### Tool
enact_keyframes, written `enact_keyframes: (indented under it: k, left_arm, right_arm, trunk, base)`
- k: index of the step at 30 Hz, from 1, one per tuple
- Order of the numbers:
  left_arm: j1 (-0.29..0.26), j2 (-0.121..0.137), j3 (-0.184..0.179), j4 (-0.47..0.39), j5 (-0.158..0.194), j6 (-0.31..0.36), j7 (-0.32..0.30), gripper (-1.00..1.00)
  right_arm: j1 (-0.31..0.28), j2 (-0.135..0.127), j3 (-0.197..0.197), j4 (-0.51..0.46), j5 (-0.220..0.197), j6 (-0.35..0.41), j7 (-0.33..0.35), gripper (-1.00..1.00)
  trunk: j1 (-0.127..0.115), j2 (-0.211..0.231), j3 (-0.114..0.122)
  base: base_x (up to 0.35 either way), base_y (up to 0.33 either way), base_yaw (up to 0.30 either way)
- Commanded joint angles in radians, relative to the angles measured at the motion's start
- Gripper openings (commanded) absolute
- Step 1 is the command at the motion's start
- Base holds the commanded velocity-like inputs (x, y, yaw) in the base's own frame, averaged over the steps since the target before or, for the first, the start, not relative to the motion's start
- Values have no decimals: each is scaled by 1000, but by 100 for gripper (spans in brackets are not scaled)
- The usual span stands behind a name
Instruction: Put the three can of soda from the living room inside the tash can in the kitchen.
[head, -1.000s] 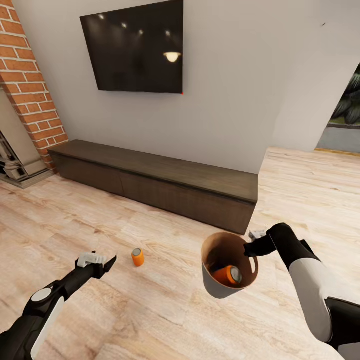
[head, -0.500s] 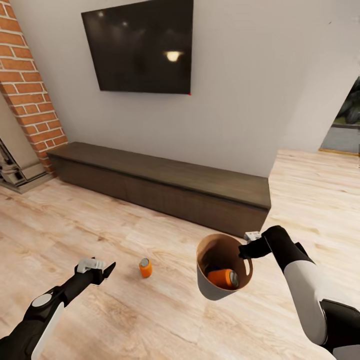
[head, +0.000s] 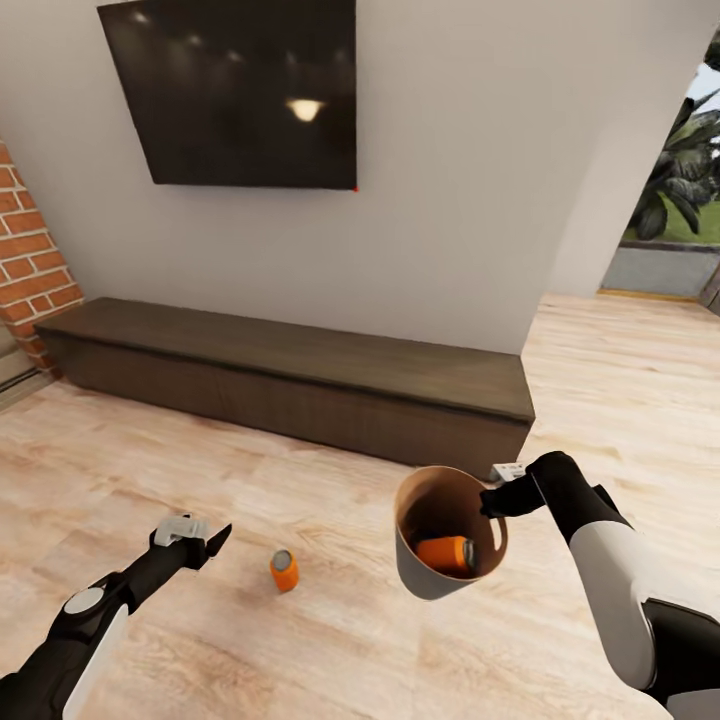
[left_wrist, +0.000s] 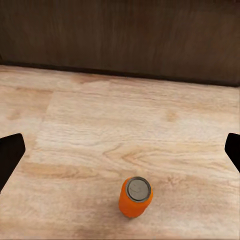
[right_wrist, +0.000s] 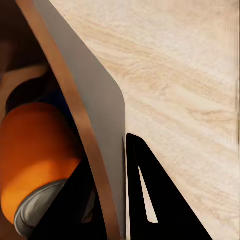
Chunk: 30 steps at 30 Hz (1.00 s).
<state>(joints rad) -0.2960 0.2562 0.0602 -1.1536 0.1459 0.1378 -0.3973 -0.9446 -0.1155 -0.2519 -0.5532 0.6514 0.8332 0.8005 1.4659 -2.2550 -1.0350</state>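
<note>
So the right claw (head: 497, 497) is clamped on the rim of the small round tapered bin (head: 425, 575), pale grey-beige outside, matte brown inside, holding it up off the pale wood-plank floor (head: 330, 640) with one finger (right_wrist: 150, 200) outside the thin wall. Inside it an orange cylindrical soda can (head: 446, 553) with a silver-grey top lies on its side. Another orange can (head: 284, 570) stands upright on the floor, near the left claw (head: 200, 535), whose dark fingers are spread wide apart with nothing in them. Behind it all runs the long low dark-wood bench (head: 290, 385), under a glossy black wall screen (head: 230, 90), with red brick (head: 30, 260) at the left.
</note>
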Motion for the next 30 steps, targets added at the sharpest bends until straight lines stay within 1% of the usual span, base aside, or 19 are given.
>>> enact_keyframes:
  k: [1, 3, 5, 10, 14, 16, 26, 30]
  left_arm:
    - [0, 0, 0, 0, 0, 0, 0, 100]
    - [0, -5, -1, 0, -1, 0, 0, 100]
    - [0, -10, -1, 1, -5, 0, 0, 100]
    - [0, -18, -2, 1, -8, 0, 0, 100]
    - [0, -21, -2, 2, -10, 1, 1, 100]
    - [0, -24, -4, 15, -11, 1, 0, 100]
    - [0, -25, -8, 21, -14, 7, 6, 100]
    - [-1, -25, -8, 22, -14, 9, 9, 100]
  right_arm:
    - [0, 0, -6, 0, -20, 10, 6, -100]
    - [0, -1, -39, 0, -20, 10, 6, -100]
    - [-1, -2, -58, 0, -19, 10, 6, -100]
    - [0, -1, -73, -1, -18, 11, 5, -100]
    - [0, 0, -76, -1, -18, 12, 5, -100]
    - [0, 0, -77, -1, -18, 12, 5, -100]
    - [0, 3, -77, -1, -15, 12, 5, -100]
    - [0, 5, -75, 1, -14, 12, 5, -100]
  trunk:
    - [0, 0, 0]
    - [0, 0, 0]
    - [0, 0, 0]
    - [0, 0, 0]
    - [0, 0, 0]
    - [0, 0, 0]
    - [0, 0, 3]
    - [0, 0, 4]
  base:
    - [227, 190, -248]
    - [227, 155, -249]
    - [227, 89, -250]
    - [204, 34, -250]
    - [68, 17, -250]
    - [-171, 127, -250]
    - [-251, 175, -249]
    - [-272, 193, -69]
